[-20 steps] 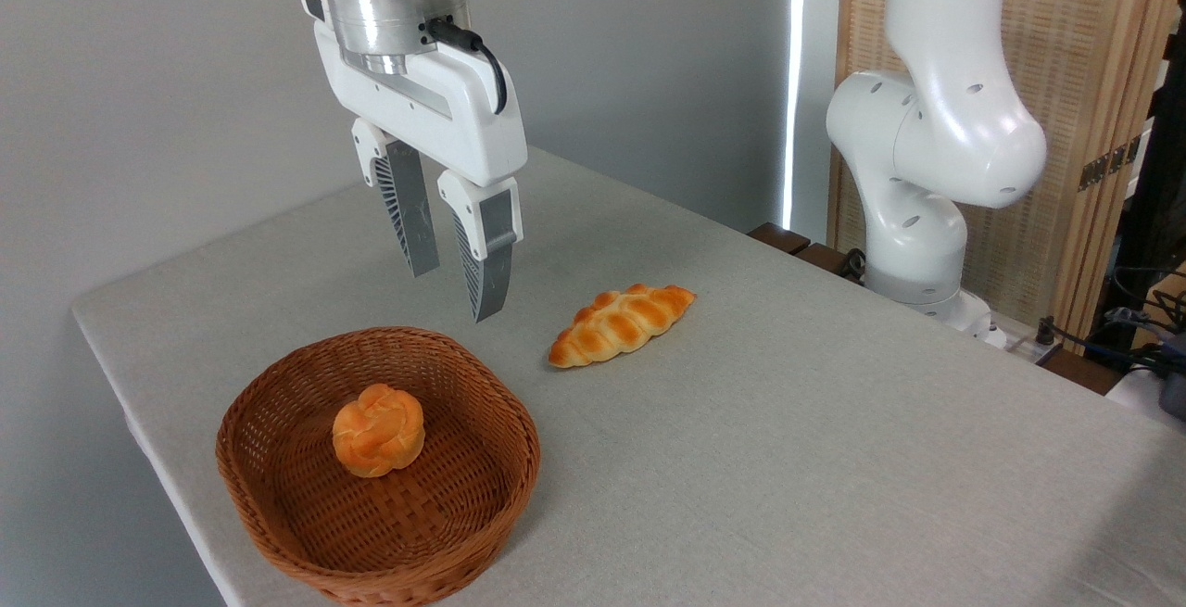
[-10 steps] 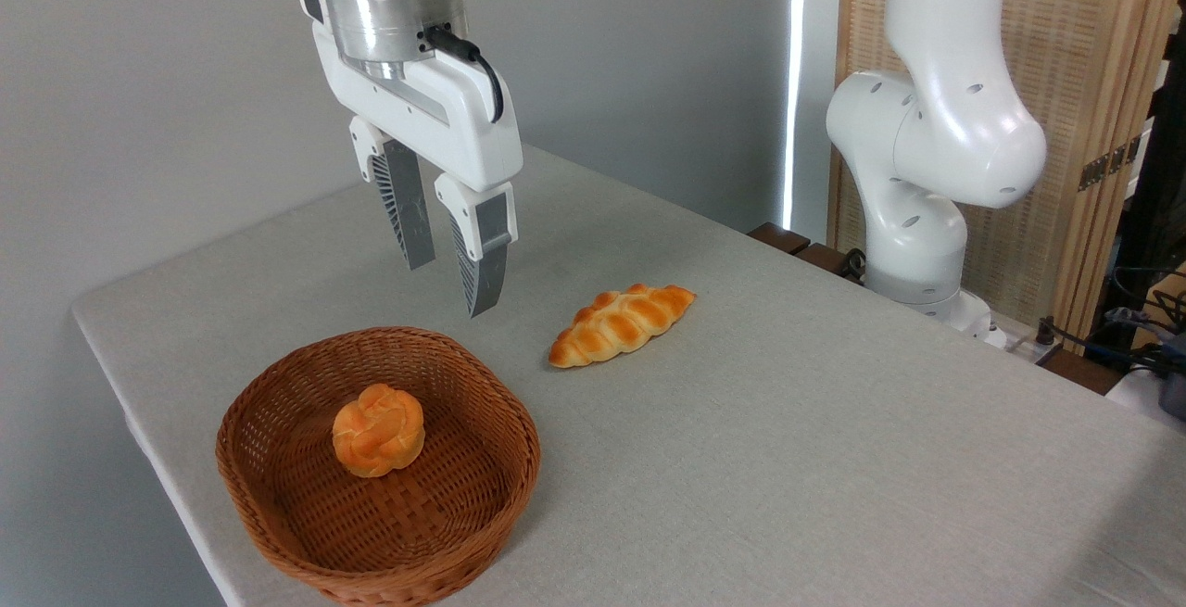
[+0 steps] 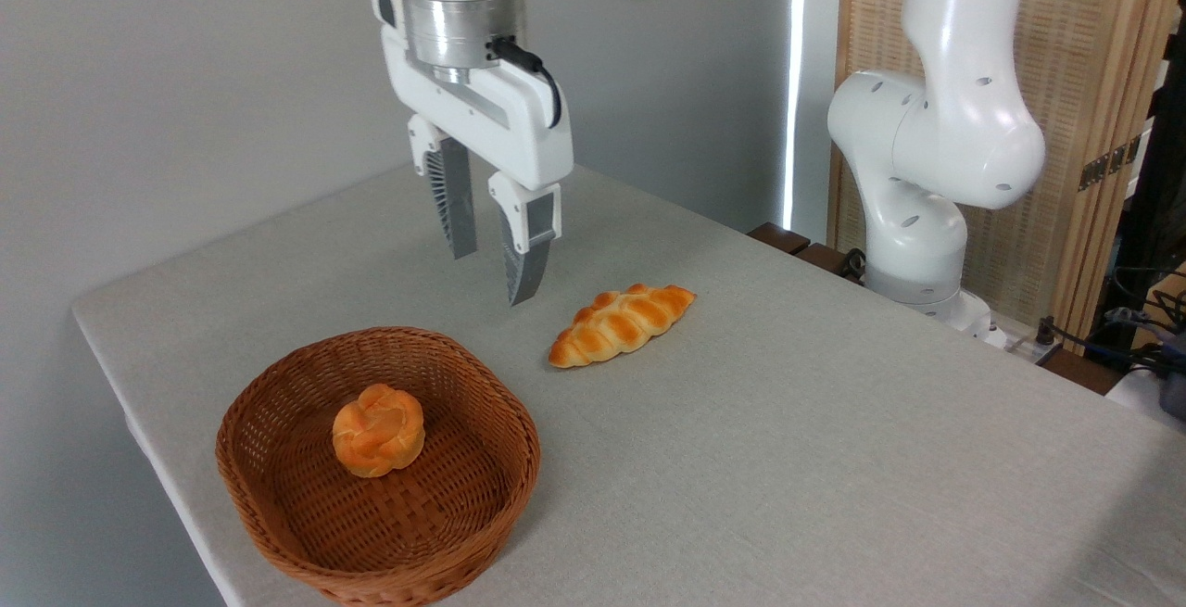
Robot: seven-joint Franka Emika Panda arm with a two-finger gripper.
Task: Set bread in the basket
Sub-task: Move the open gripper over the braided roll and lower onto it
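The bread (image 3: 622,324), a long braided golden-orange loaf with pointed ends, lies on the grey table to the right of the basket. The basket (image 3: 278,383), a shallow reddish-brown wicker one, sits near the table's front left edge with a small round knotted bun (image 3: 378,430) inside it. My gripper (image 3: 491,278) hangs open and empty above the table, behind the basket's far rim and to the upper left of the bread. It touches neither.
The arm's white base (image 3: 927,208) stands at the table's back right corner. The grey table (image 3: 815,459) drops off at its left and front edges. Cables and a wooden screen lie beyond the right side.
The gripper has moved to the right, from over the basket's far rim toward the bread, still open and empty. The bread, the bun and the basket have not moved.
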